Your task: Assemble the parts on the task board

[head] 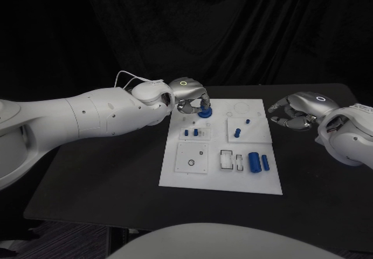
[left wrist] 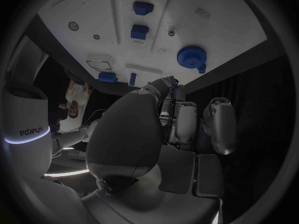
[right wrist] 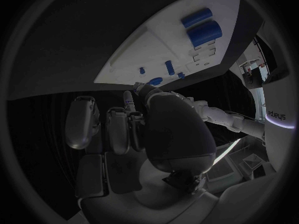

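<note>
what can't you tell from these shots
- Head view: the left hand covers part of the round blue part; contact cannot be told.
- Left wrist view: that part lies beyond the fingers.
- Head view: the small holes in the white task board are too small to read.
- Right hand: fingers curled, underside hidden.

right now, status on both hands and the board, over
Left hand over the board's far left corner, above the round blue part, grip unclear. Right hand empty, fingers curled, off the task board's right edge. Nothing in the way.
</note>
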Available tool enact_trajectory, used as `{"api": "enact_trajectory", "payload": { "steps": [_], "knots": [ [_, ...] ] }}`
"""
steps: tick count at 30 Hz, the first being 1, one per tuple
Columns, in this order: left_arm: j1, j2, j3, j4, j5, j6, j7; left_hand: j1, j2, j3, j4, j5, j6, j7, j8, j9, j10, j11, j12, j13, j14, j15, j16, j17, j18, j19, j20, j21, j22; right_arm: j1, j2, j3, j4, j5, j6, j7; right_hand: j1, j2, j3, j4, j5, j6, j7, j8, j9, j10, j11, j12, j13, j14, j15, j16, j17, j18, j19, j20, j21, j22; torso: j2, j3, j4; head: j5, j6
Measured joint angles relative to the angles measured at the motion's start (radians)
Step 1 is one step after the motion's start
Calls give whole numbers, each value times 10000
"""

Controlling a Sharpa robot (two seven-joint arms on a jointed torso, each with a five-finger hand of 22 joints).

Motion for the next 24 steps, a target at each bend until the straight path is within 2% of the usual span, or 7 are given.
{"api": "enact_trajectory", "payload": {
  "steps": [10, 19, 24],
  "knots": [
    [-31, -230, -4, 110, -1, 428, -147, 0, -1, -1, 1, -1, -1, -1, -4, 5, 34, 33, -5, -25, -38, 38, 0, -14, 0, 0, 0, 0, 0, 0, -20, 0, -3, 1, 6, 3, 0, 0, 17, -17, 0, 0, 0, 0, 0, 0, 0, 0, 0, 0, 0, 0, 0, -1, 0, 0, 0, 0, -24, 22, 31, -57, 0],
    [-323, -157, -9, -13, -2, 739, -209, 1, -3, -2, 1, -3, -24, 20, -47, 10, 69, 67, -36, -28, -38, 38, 0, -23, 0, -1, 0, 0, 0, 0, -19, -1, -4, 1, 14, 5, 0, 0, 29, -29, 0, 0, 0, 0, 0, 0, 0, 0, 0, 0, 0, 0, 0, 0, 0, 0, 0, 8, -24, 9, 42, -57, 0],
    [-391, -98, -7, -98, -3, 866, -238, 1, -3, -2, 2, -4, -41, 37, -53, 10, 69, 66, -37, -30, -38, 38, -38, -36, 0, -1, 0, 0, 0, -1, -27, -1, -4, 1, 18, 5, 0, 0, 29, -28, 0, 0, 0, 0, 0, 0, 0, 0, 0, 0, 0, 0, 0, 0, 0, 0, 0, 8, -25, 9, 35, -53, 0]
  ]
}}
